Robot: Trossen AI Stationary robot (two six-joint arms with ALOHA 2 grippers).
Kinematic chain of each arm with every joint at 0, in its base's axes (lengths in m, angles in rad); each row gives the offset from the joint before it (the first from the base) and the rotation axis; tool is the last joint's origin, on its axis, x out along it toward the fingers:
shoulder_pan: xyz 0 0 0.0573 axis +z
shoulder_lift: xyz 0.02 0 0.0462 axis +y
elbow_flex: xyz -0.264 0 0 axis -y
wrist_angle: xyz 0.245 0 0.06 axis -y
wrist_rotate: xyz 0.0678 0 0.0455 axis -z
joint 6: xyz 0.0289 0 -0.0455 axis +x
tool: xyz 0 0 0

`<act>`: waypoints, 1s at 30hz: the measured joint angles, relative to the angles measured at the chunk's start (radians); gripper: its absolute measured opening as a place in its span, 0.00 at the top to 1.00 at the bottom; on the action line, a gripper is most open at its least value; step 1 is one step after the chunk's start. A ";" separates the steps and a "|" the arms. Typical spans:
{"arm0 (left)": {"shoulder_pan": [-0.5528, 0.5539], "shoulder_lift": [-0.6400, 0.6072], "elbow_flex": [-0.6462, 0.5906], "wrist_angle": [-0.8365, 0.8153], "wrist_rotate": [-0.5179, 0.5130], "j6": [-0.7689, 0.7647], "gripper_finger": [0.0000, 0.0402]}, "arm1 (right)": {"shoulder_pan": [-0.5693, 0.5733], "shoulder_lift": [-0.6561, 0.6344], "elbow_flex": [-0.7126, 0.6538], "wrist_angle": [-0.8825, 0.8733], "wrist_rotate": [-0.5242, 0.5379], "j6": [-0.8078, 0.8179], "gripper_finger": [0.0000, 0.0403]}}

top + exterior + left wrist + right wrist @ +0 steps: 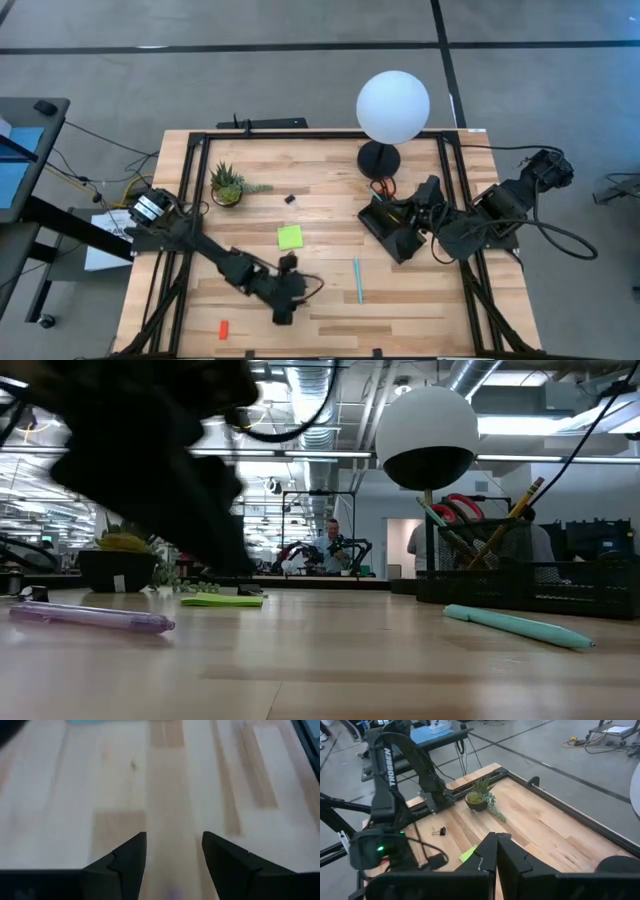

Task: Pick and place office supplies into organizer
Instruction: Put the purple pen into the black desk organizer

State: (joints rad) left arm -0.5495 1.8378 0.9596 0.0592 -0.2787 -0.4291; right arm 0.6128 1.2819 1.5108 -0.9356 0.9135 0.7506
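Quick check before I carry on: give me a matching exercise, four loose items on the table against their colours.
Items:
1. sticky-note pad
2. pen near the organizer
3. small piece at the table's near edge
4. binder clip by the plant

Colours:
A. black
B. teal
C. lime green
D. red-orange

Pairs: 1-C, 2-B, 3-D, 4-A
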 joint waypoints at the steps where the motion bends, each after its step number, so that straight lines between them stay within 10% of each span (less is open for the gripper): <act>1: 0.022 0.000 0.000 0.018 0.010 0.035 0.53 | 0.000 0.000 0.000 0.000 0.000 0.000 1.00; 9: 0.209 -0.002 0.032 -0.029 0.165 0.077 0.53 | 0.002 0.000 0.000 -0.007 -0.030 -0.002 1.00; 23: 0.291 -0.008 0.383 -0.868 0.387 0.393 0.57 | 0.002 0.000 0.000 -0.014 -0.085 -0.001 1.00; 30: 0.299 -0.202 0.330 -0.995 0.376 0.470 0.57 | 0.002 0.000 0.000 -0.002 -0.084 0.002 1.00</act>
State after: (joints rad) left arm -0.2503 1.6360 1.2898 -0.9355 0.0972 0.0412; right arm 0.6147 1.2819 1.5108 -0.9380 0.8291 0.7521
